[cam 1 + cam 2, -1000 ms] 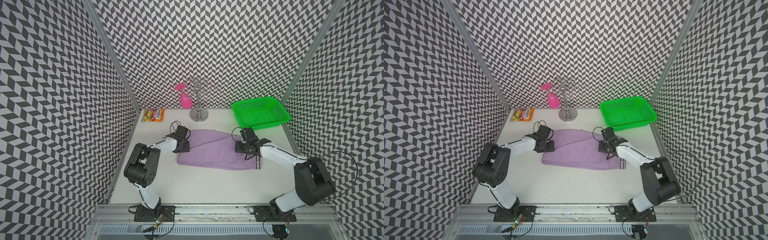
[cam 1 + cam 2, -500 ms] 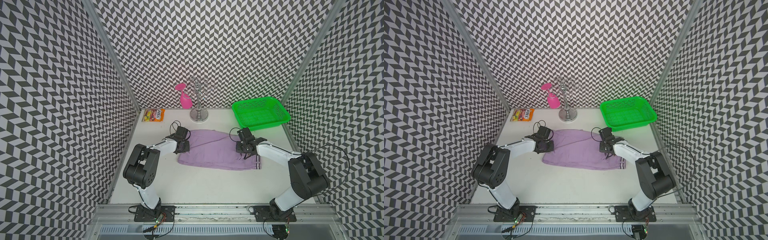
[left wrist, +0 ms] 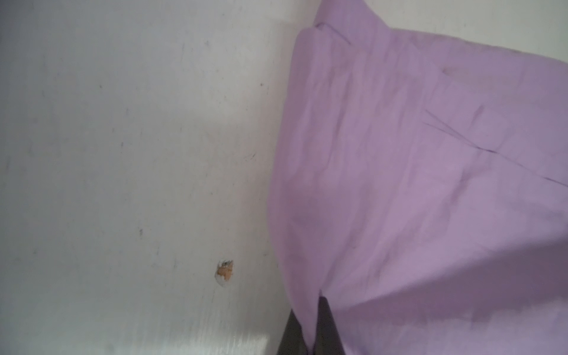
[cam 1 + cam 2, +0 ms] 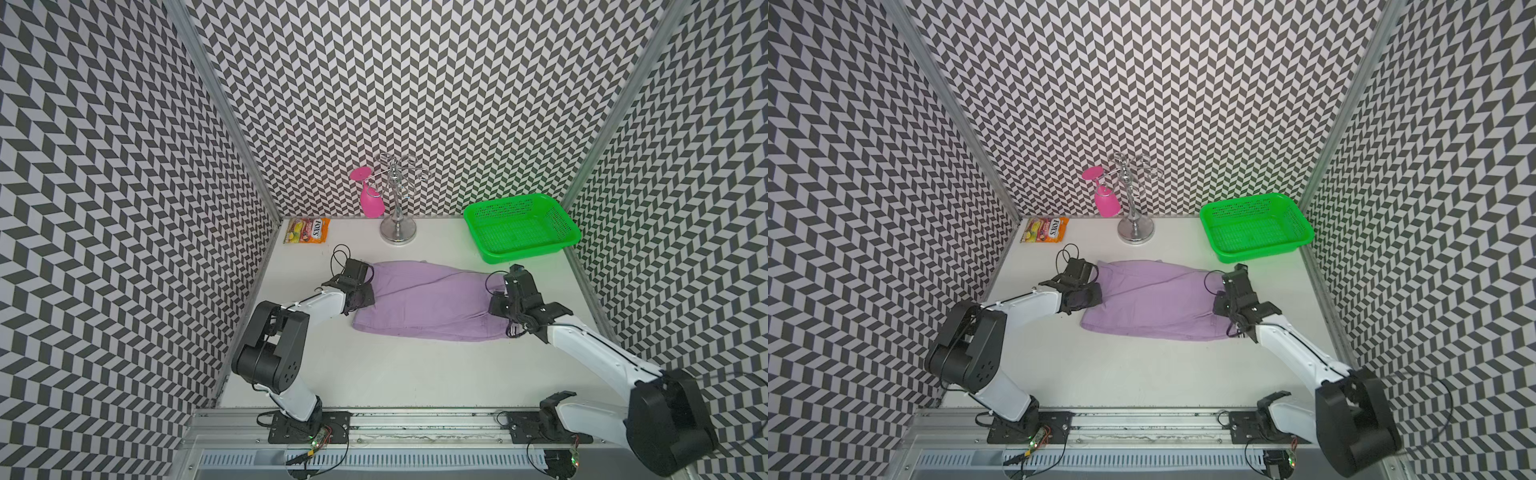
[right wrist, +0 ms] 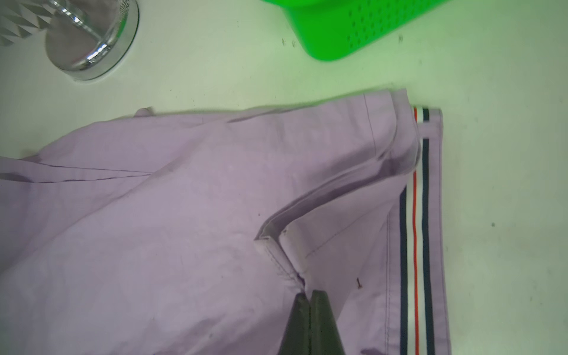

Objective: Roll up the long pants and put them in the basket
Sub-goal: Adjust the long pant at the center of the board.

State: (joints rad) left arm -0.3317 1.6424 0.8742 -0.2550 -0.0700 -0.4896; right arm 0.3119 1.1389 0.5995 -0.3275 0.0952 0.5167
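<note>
The long pants (image 4: pixel 428 299) (image 4: pixel 1154 299) lie folded flat across the middle of the white table, lilac, with a striped waistband trim (image 5: pixel 415 230) at their right end. My left gripper (image 4: pixel 368 297) (image 4: pixel 1093 297) is at their left edge. In the left wrist view it (image 3: pixel 307 307) is shut on a pinched fold of the lilac cloth (image 3: pixel 430 184). My right gripper (image 4: pixel 496 301) (image 4: pixel 1221 305) is over the right end. In the right wrist view it (image 5: pixel 309 293) is shut on a raised hem of the cloth (image 5: pixel 184 230) beside the trim.
A green basket (image 4: pixel 524 252) stands at the back right, close to the pants' far right corner. A chrome glass rack (image 4: pixel 398 228) with a pink glass (image 4: pixel 370 203) stands at the back, and a snack packet (image 4: pixel 306 230) lies at the back left. Patterned walls close both sides.
Both grippers have shut on the pants, the left at the left edge, the right at the hem near the waistband. The right arm's elbow has swung towards the table's front.
</note>
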